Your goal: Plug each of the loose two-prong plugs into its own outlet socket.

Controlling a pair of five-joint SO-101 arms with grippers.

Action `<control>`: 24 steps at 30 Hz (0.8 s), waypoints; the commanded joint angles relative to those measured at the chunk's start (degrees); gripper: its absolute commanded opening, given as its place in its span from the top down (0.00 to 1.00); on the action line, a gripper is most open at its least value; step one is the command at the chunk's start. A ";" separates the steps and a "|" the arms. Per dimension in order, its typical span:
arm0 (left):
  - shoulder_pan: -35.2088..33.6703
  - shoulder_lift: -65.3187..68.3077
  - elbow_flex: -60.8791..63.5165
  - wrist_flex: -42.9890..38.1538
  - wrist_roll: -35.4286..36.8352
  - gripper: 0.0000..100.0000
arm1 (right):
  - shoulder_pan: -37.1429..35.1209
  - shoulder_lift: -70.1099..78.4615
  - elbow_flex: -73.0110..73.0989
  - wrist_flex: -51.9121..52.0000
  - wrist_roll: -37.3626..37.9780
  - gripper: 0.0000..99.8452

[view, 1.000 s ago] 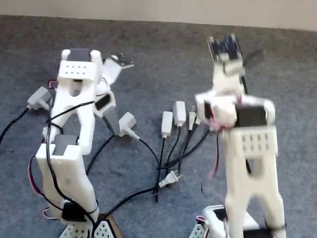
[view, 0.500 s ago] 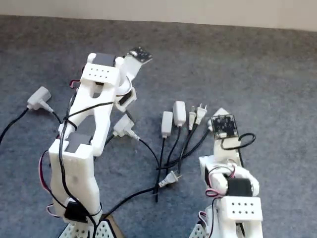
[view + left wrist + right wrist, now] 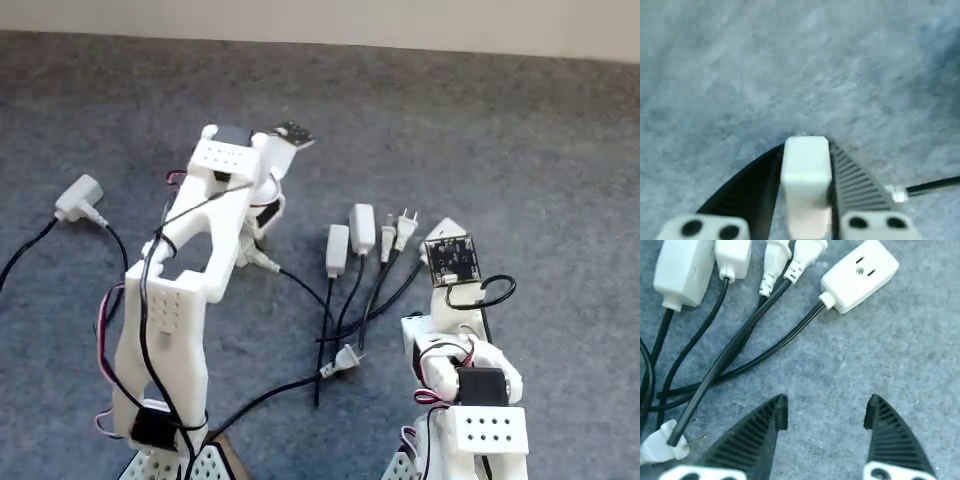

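One socket (image 3: 805, 182) sits pinched in the left gripper (image 3: 806, 150); its cord (image 3: 935, 184) could tug it askew. Right gripper (image 3: 826, 412) hangs spread.

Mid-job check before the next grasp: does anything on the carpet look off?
The thin black cords cross in a bundle at the centre, so pulling one plug may drag others. Nothing looks damaged.
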 commanded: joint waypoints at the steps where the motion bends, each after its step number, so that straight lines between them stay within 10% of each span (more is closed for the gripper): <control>1: -6.64 0.13 -10.15 2.81 0.35 0.99 | 0.57 -0.75 -0.13 -1.01 0.26 0.75; 11: -27.56 0.57 -29.49 1.93 -4.75 0.99 | 0.57 -0.66 -0.13 -1.01 0.26 0.75; 18: -25.98 4.44 -28.35 0.70 -7.47 0.97 | 0.57 -0.66 -0.13 -1.01 0.26 0.75; 24: -27.03 10.86 -32.13 -2.81 -5.54 0.77 | 0.57 -0.75 -0.13 -1.01 0.26 0.75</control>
